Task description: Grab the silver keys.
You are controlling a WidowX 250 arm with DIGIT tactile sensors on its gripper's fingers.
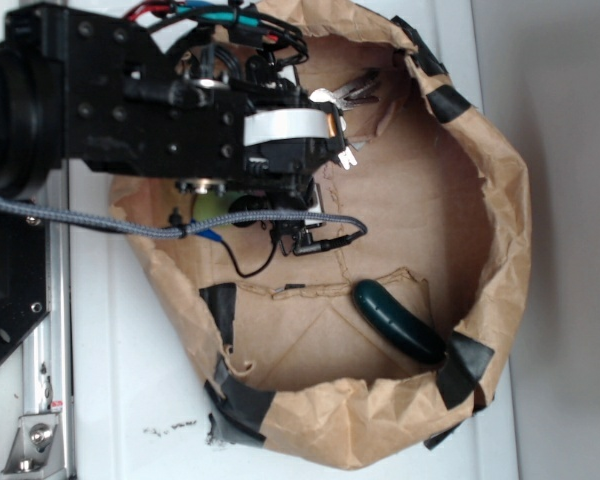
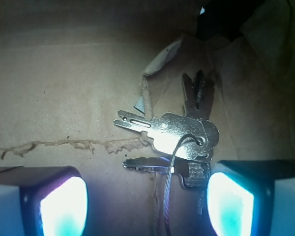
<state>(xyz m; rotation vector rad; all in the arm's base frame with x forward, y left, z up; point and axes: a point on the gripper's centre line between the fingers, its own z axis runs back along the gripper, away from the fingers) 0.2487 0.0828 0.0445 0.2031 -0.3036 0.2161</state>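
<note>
Mostly hidden in the exterior view: keys (image 1: 350,92), only tips showing past the arm (image 1: 160,110). Green object (image 1: 217,206) under the arm too covered to identify. Gripper (image 2: 146,204) fingers (image 2: 64,206) cut off by the wrist view's bottom edge, washed out by glare. Lowest key's head partly behind the right finger.

Silver keys (image 2: 179,135) fanned flat on brown paper, wire-ringed

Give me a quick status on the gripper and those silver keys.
Gripper open, over the brown paper bag. Bunch of shiny silver metal keys flat on the bag floor, not yet held. Nothing blocking.
</note>
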